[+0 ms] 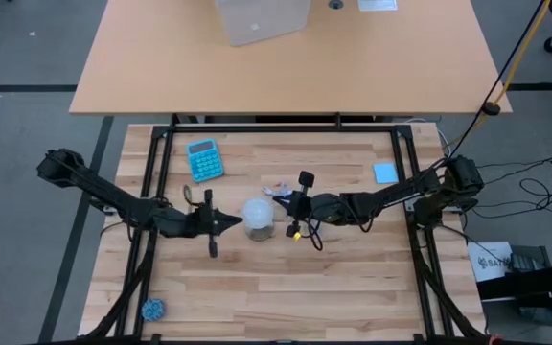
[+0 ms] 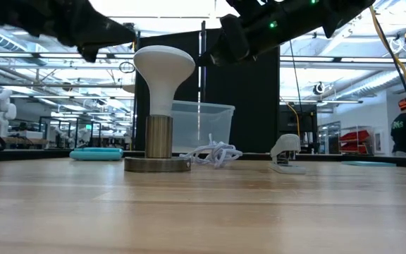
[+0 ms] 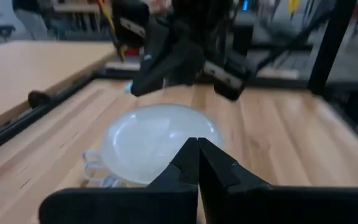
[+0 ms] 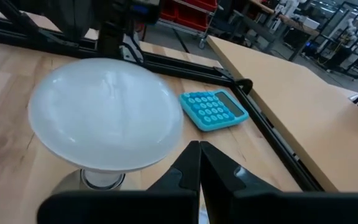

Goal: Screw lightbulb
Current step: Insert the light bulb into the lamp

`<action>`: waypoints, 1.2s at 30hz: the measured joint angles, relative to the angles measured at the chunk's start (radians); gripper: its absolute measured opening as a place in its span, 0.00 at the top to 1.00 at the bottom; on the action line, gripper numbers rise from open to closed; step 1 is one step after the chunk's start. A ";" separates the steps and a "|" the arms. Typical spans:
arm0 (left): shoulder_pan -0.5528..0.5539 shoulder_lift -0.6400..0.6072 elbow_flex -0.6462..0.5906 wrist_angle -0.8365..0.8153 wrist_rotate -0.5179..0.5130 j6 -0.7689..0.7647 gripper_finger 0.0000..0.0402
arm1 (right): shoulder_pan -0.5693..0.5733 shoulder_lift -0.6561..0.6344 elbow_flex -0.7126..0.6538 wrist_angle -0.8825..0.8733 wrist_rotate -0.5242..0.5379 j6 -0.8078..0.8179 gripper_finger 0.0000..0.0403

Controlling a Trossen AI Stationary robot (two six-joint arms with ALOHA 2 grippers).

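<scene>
I count one lightbulb on my bench, standing upright near the middle with its rounded white dome face up and its narrow neck seated in a single socket, a brushed metallic cylinder on a flat round disc base. The dome looks smooth and matte, wide at the top and tapering like a cone toward the neck. I have two arms in play, one on each side of the bulb. The left end effector sits just beside the bulb on its left, its two dark fingers pressed together to a point, holding nothing. The right end effector sits just beside the bulb on its right, fingers likewise shut tight against each other and empty; from its wrist view I look down on the dome from slightly above. Neither one appears to touch the bulb, though I cannot tell for certain from overhead. Around them I count one turquoise calculator, rectangular with rows of small buttons, lying flat behind and to the left of the bulb; one small light-blue square pad near the right rail; one small blue knobbly object at the front left corner; and one loose tangle of white cord just behind the socket. The bench surface is pale wood planking, framed by black metal rails.
</scene>
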 joint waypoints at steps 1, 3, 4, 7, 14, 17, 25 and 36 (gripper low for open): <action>0.000 -0.008 -0.035 0.057 0.005 0.008 1.00 | 0.000 0.000 0.000 0.001 0.000 0.000 1.00; 0.000 -0.025 -0.087 0.135 0.028 0.020 1.00 | -0.001 0.000 0.000 0.006 0.000 0.000 1.00; 0.000 -0.030 -0.102 0.165 0.045 0.026 1.00 | -0.003 0.000 0.000 0.011 0.000 0.002 1.00; 0.001 -0.034 -0.113 0.206 0.091 0.057 1.00 | -0.013 0.008 0.000 0.052 -0.004 0.022 1.00; 0.033 -0.034 -0.113 0.202 0.137 0.048 1.00 | -0.046 0.065 0.001 0.146 -0.005 0.053 1.00; 0.051 -0.032 -0.113 0.202 0.156 0.030 1.00 | -0.058 0.091 0.002 0.175 -0.021 0.056 1.00; 0.075 -0.030 -0.113 0.169 0.186 -0.008 1.00 | -0.059 0.144 0.066 0.156 -0.039 0.044 1.00; 0.088 -0.008 -0.113 0.160 0.187 -0.033 1.00 | -0.044 0.143 0.069 0.122 -0.030 0.069 1.00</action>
